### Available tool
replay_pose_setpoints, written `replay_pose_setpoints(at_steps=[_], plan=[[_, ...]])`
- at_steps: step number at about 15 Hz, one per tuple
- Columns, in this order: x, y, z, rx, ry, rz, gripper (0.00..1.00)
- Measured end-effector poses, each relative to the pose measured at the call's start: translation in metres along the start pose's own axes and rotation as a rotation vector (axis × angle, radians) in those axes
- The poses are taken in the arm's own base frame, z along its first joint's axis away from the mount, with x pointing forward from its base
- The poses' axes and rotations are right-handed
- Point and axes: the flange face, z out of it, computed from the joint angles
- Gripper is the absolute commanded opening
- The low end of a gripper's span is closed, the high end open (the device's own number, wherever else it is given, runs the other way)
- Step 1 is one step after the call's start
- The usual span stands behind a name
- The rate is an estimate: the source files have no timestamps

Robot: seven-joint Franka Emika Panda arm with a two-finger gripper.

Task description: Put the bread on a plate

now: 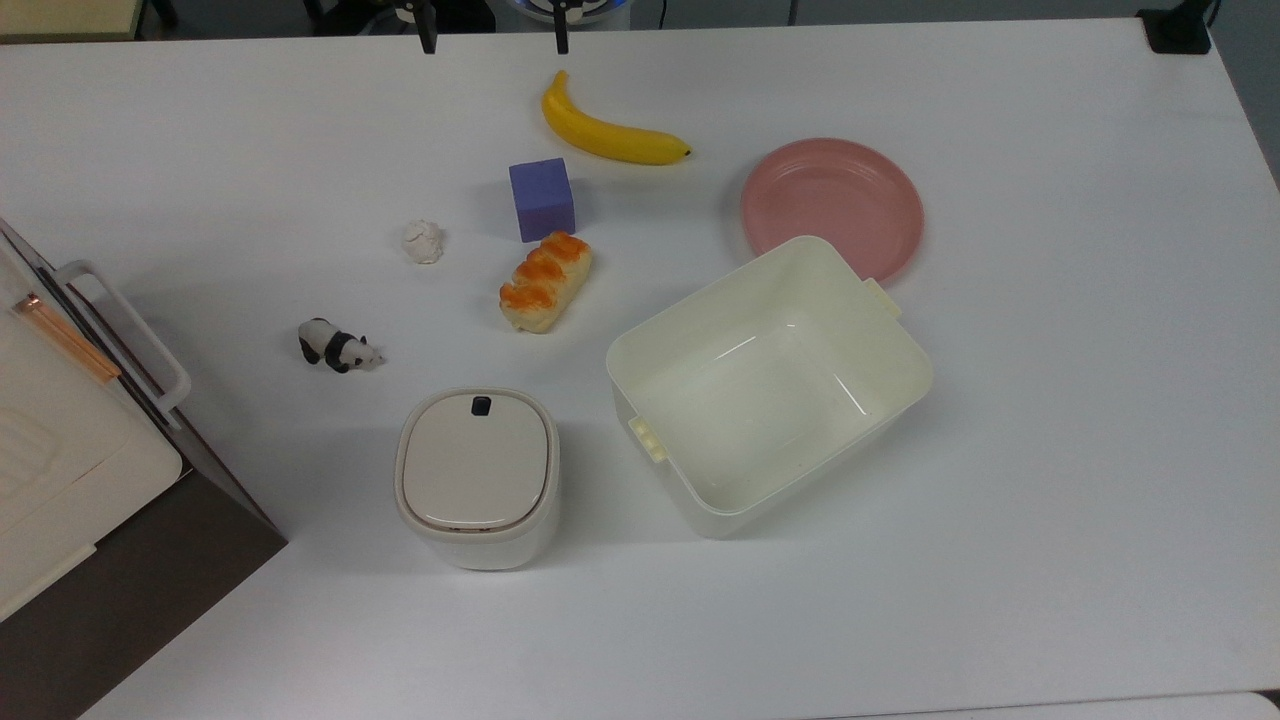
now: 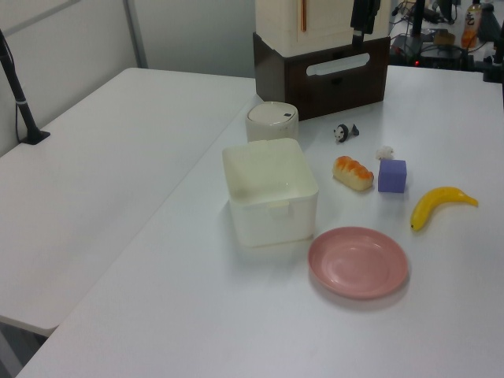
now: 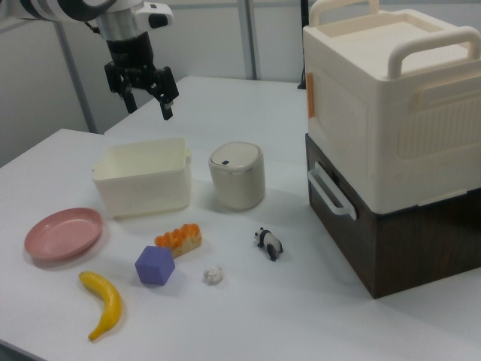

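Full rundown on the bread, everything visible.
The bread is a small oblong roll, pale tan on the sides with a lumpy, glossy orange-brown top in several humps. It looks whole. It lies flat on the white table, top up, set diagonally in the top view. One end sits close beside the purple cube; contact cannot be confirmed. The pink plate lies apart from it, bare. The gripper hangs open, high above the table, far from the bread.

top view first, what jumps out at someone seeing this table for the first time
The yellow banana and the pink plate stand out most against the white table, both toward the top view's upper middle and right. Below the plate sits the big open cream tub, its corner overlapping the plate's edge. The bread with its orange glazed top lies beside the purple cube, and the open gripper hangs high in the right view.
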Motion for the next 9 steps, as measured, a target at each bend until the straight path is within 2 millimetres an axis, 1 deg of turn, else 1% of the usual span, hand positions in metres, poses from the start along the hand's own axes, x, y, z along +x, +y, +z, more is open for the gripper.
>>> replay_pose_setpoints(at_steps=[9], plan=[[0.0007, -0.0047, 0.0017, 0.001, -0.003, -0.009, 1.0]])
